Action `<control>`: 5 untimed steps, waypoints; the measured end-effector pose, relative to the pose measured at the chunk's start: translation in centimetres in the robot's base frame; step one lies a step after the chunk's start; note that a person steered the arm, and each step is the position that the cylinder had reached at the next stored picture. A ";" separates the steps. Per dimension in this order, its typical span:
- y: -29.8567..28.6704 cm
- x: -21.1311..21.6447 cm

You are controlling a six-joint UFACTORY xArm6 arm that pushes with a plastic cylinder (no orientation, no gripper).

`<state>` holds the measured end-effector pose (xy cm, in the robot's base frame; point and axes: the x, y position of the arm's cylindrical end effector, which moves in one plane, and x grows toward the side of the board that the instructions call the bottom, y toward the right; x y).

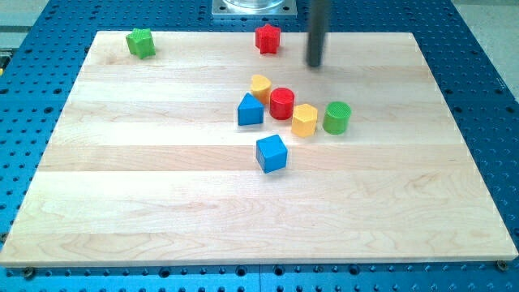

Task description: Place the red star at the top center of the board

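Note:
The red star [268,38] lies at the view's top centre of the wooden board [162,186], close to its top edge. My tip [315,65] is to the right of the red star and slightly below it, apart from it by a small gap. The rod rises straight up out of the view's top. The tip touches no block.
A green star [141,43] lies at the top left. In the middle sit a yellow block [260,86], a red cylinder [282,104], a blue triangular block [250,110], a yellow hexagonal block [305,120], a green cylinder [336,118] and a blue cube [272,153].

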<state>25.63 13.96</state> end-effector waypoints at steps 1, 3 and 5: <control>-1.4 -5.4; -7.3 -5.5; -11.7 -2.5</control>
